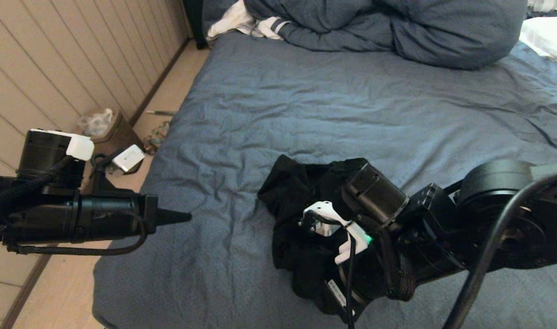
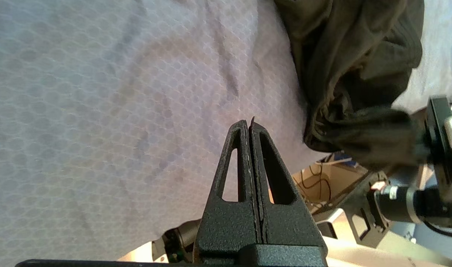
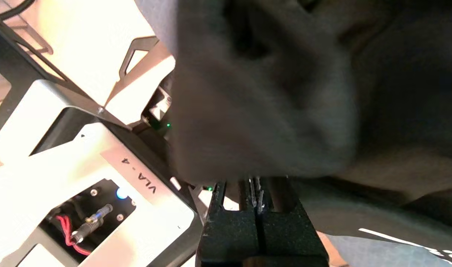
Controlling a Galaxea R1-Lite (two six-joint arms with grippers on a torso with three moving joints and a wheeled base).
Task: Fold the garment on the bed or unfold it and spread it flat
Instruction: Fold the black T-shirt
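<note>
Garment (image 1: 296, 192) lies bunched in a black heap on the near part of the bed (image 1: 333, 105). Left gripper (image 1: 187, 217) hovers at the bed's left edge, fingers (image 2: 244, 148) pressed together on nothing. To its right, the right gripper (image 3: 256, 189) has its fingers shut, pinching the garment's dark cloth, which drapes over the tips

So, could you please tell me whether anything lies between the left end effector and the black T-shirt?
Nothing visible does: only bare blue-grey bed lies between the shut left end effector and the bunched black T-shirt.
</note>
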